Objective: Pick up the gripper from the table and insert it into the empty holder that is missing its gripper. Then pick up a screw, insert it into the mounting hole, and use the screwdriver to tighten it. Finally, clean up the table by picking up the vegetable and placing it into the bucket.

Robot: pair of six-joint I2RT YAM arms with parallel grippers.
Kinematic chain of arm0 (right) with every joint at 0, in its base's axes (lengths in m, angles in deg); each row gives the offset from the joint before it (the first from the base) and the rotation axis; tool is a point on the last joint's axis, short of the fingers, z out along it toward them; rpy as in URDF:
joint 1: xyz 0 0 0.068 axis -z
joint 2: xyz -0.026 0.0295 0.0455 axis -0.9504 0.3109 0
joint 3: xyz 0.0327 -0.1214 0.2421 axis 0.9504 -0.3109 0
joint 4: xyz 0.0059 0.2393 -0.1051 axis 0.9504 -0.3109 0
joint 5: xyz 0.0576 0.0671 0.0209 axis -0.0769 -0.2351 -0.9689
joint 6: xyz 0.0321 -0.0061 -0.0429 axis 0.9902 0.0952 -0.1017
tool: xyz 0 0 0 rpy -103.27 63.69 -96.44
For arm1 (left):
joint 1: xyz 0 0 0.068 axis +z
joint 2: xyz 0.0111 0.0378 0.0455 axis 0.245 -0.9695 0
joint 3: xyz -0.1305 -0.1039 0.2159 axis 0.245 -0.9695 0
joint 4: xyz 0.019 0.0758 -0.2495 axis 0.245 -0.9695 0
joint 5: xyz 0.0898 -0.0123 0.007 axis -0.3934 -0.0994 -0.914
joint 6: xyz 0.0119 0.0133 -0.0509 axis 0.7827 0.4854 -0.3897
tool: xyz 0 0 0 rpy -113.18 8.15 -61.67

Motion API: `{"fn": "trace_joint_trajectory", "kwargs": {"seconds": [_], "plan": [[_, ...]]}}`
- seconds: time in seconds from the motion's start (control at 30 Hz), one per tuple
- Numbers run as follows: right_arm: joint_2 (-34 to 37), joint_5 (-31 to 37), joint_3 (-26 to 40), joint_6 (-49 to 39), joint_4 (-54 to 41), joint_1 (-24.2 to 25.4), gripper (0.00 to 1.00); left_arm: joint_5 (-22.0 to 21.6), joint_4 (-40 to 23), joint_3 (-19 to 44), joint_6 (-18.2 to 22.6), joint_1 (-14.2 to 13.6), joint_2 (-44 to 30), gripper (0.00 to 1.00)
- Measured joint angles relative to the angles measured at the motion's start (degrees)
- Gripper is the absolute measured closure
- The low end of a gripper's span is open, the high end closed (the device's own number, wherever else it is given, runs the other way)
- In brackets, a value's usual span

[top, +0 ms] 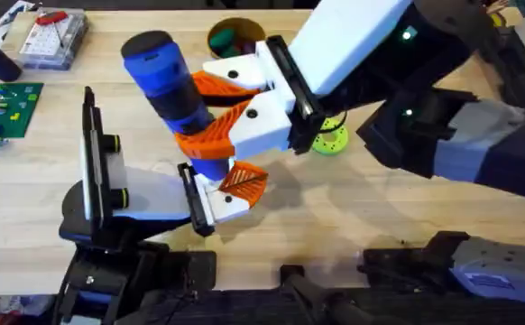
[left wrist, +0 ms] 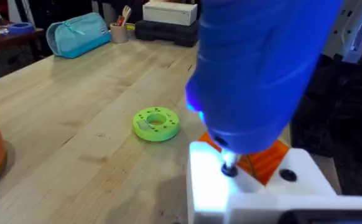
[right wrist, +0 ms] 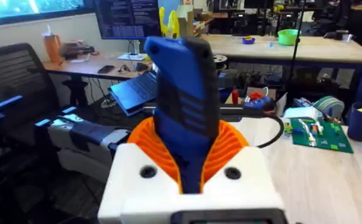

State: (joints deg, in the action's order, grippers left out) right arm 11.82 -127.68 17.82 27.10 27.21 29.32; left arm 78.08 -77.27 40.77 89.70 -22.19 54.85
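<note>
My right gripper reaches in from the upper right and is shut on the blue screwdriver, its orange ribbed pads on both sides of the body. The screwdriver stands tilted, bit down, over the white holder at the end of the left arm. Its bit tip rests on a dark screw in the holder's white face. The orange gripper sits in that holder. The bucket stands at the back; something green lies inside, too small to tell whether it is the vegetable.
A lime-green ring lies right of the holder, under the right arm. A clear parts box with a red-handled tool and a green toy-brick baseplate sit at the far left. The right arm spans the table's upper right.
</note>
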Motion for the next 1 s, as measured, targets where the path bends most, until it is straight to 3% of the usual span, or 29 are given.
{"fn": "trace_joint_trajectory", "kwargs": {"seconds": [0.4,0.63,0.8,1.0], "plan": [[-0.3,-0.4,0.7,4.2,6.2,1.0,0.894,0.0,0.0,0.0,0.0,0.0,0.0,0.985],[-0.4,-3.7,10.0,6.5,-1.4,5.6,0.894,0.0,0.0,0.0,0.0,0.0,0.0,0.985],[-1.7,-4.3,13.9,3.9,-13.0,6.9,0.894,0.0,0.0,0.0,0.0,0.0,0.0,0.985],[-1.7,2.0,20.2,-6.7,-45.4,8.5,0.894,0.0,0.0,0.0,0.0,0.0,0.0,0.985]]}}
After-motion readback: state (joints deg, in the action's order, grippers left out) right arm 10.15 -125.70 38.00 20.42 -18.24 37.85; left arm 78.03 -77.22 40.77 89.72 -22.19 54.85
